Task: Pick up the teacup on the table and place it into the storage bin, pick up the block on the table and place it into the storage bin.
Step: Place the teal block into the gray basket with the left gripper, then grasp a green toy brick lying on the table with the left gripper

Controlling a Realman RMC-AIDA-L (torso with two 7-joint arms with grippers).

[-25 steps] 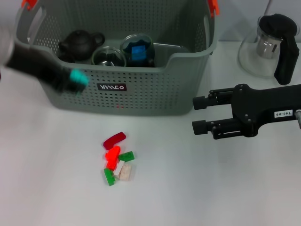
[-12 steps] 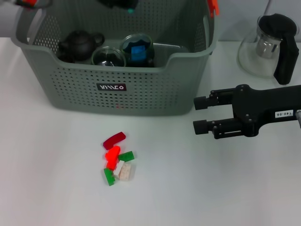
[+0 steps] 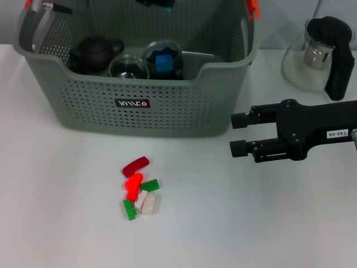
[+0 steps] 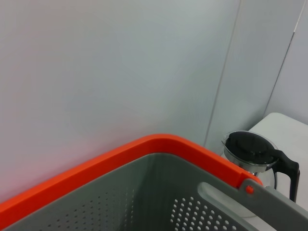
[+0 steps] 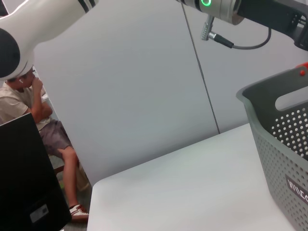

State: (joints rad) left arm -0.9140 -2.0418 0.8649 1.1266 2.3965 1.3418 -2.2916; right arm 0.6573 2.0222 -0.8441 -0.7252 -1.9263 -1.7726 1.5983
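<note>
From the head view, our right gripper point(image 3: 239, 134) hovers well above the white table point(image 3: 268, 223) with its black jaws parted and empty, aimed toward our left. The large grey-green perforated plastic storage bin point(image 3: 167, 106) with orange handle clips sits just beyond and to the left of those jaws, and the small heap of red, green and pale plastic blocks point(image 3: 139, 188) lies on the table well to the left of them and a little nearer to us, so we judge the open right jaws are kept ready for the block pick. Inside the bin rest a dark round teapot point(image 3: 93, 51), a clear glass teacup point(image 3: 129, 68) and a dark glass cup holding a blue block point(image 3: 163, 59), so the teacup part looks done. A clear glass teapot with a black lid and handle point(image 3: 322, 53) stands behind the right arm, apart from the bin. Our left gripper point(image 3: 156, 4) shows only as a dark tip at the far rim of the bin; we cannot tell whether its jaws are open. The left wrist view shows only the bin's orange rim point(image 4: 144, 151), perforated inner wall and the glass teapot beyond, which suggests the left arm is held high over the bin. The right wrist view shows the bin's front corner, bare table and the left arm overhead.
</note>
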